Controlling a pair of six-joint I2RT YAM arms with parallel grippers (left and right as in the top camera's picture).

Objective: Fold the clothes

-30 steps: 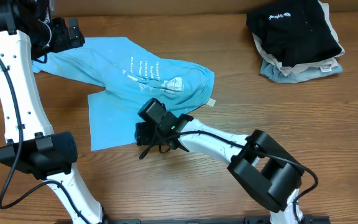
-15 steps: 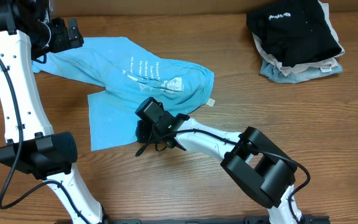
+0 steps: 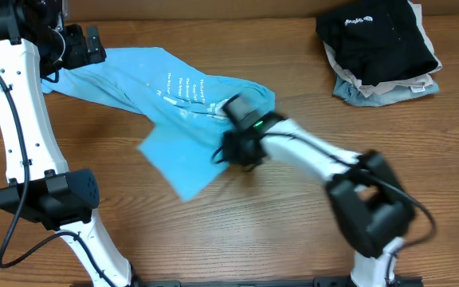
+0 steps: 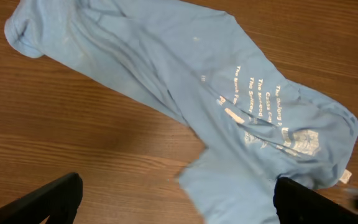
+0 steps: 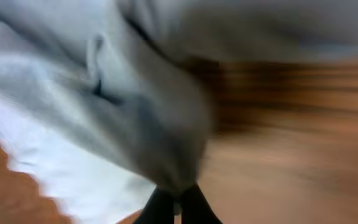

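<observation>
— Brown wood-grain table (image 3: 237, 239) fills our overhead view, with a tan strip along its far edge. What do we see changed from a second ago?

— The right claw (image 3: 223, 153) is no longer at the near hem, where it stood with its jaws apart. Now it sits further right and further back, blurred, pressed together on a bunch of the T-shirt (image 3: 174, 92). In our right wrist view the black fingertips (image 5: 160, 208) meet with pale blue cloth gathered between them.

— And the shirt itself?

— Its lower panel lay flat and square before. Now it slants out to the left of the right claw, one corner pointing at the near edge. The rest lies behind and left of that claw and reaches the left claw (image 3: 78, 44), which has not moved and stands spread wide over the shirt's far-left end.

— Anything else on the wood?

— Well to the right of the right claw and further back, we see a black garment (image 3: 377, 40) on top of a beige and grey-blue folded pile (image 3: 377, 89).

— Any writing?

— We make out lines of white print (image 4: 253, 102) and a small emblem (image 4: 303, 140) on the shirt, too small for us to read. There is a white tag (image 4: 344, 177) at its edge and an unreadable white logo (image 3: 359, 20) on the black garment.
</observation>
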